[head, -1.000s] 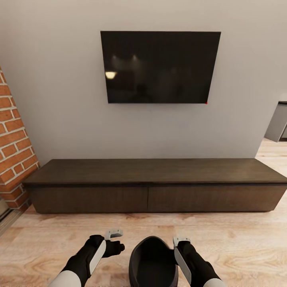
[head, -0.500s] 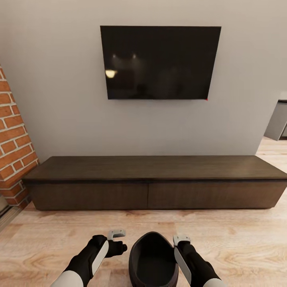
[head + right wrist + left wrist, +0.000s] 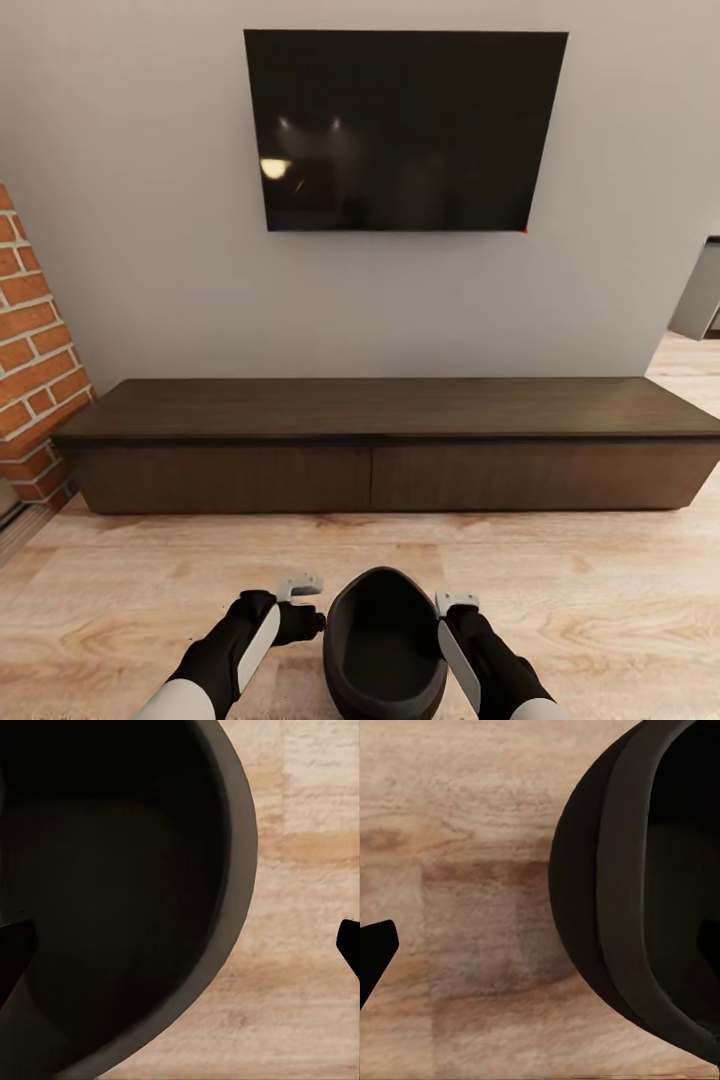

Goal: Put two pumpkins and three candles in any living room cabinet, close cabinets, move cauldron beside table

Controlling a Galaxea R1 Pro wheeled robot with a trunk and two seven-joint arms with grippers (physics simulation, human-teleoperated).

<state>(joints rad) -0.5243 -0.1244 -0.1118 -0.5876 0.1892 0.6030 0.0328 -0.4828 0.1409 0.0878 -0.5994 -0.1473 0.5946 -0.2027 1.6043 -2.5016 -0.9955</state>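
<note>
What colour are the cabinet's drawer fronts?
Dark brown wood grain on the cabinet, clearest in the head view.

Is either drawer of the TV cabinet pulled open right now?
No. In the head view both drawer fronts of the cabinet sit flush in one line, with no tan inside showing.

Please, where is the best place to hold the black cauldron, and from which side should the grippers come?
Probably by the rim. The cauldron is a wide, deep, open bowl, too broad for one gripper to span. The left gripper and right gripper sit at its opposite sides, so each could come from its own side and pinch the thick rim wall.
</note>
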